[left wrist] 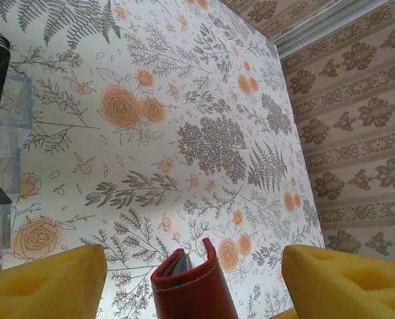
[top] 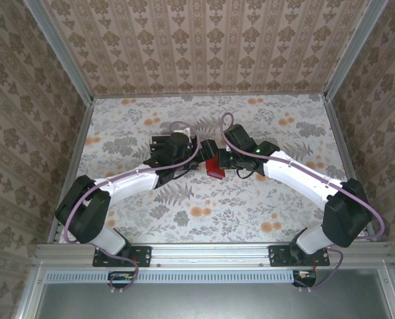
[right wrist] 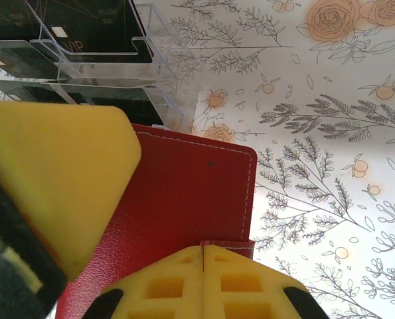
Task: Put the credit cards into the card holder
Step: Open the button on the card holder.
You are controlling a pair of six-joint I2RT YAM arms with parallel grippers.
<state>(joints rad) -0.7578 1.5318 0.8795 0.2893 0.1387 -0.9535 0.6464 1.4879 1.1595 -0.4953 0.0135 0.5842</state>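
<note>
Just beside the card holder (right wrist: 184, 199) stands a rack (right wrist: 158, 60).

The surface (top: 250, 212) is a pale sheet printed with grey ferns, leafy sprays and orange roses. It runs back to metal rails, with patterned brown wallpaper rising behind them on three sides. Near its middle the red card holder (top: 215, 167) is held up on edge in my right gripper. I can't tell from here whether its lower edge actually meets the surface. Just beside the card holder, off one of its corners, a clear plastic rack (right wrist: 160, 76) with stepped tiers sits on the print, touching it or just apart, I can't say which. From the card holder toward the near side, the fern pattern runs to the aluminium rail (top: 210, 251) that carries both arm bases.
</note>
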